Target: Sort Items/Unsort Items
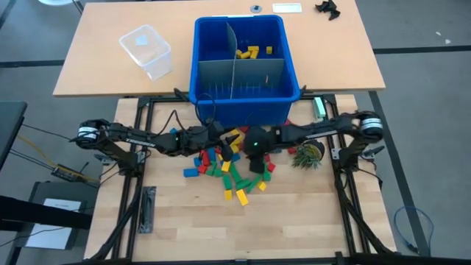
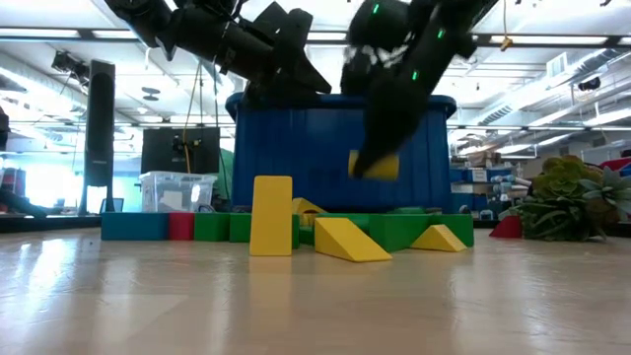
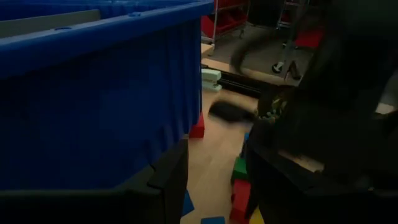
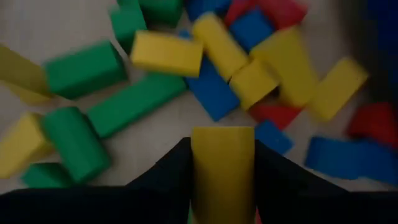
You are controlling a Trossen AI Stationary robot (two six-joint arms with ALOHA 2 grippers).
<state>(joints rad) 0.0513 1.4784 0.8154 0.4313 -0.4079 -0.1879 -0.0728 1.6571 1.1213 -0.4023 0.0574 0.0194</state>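
Right gripper (image 4: 222, 180) clamped on a yellow block (image 4: 222, 165), lifted above the pile.

Block is a plain yellow brick with no readable markings, long axis running out along the fingers; in the low view it hangs clear of the table, in front of the blue bin (image 2: 296, 148). Loose blocks (image 1: 232, 168) below: red, yellow, green and blue bricks and wedges, lying at mixed angles on the wood just in front of the bin; one yellow brick (image 2: 272, 215) stands upright. Left gripper (image 3: 214, 186) sits beside the bin wall, fingers apart, nothing between them. More yellow blocks (image 1: 254, 51) sit in the bin's back right compartment.
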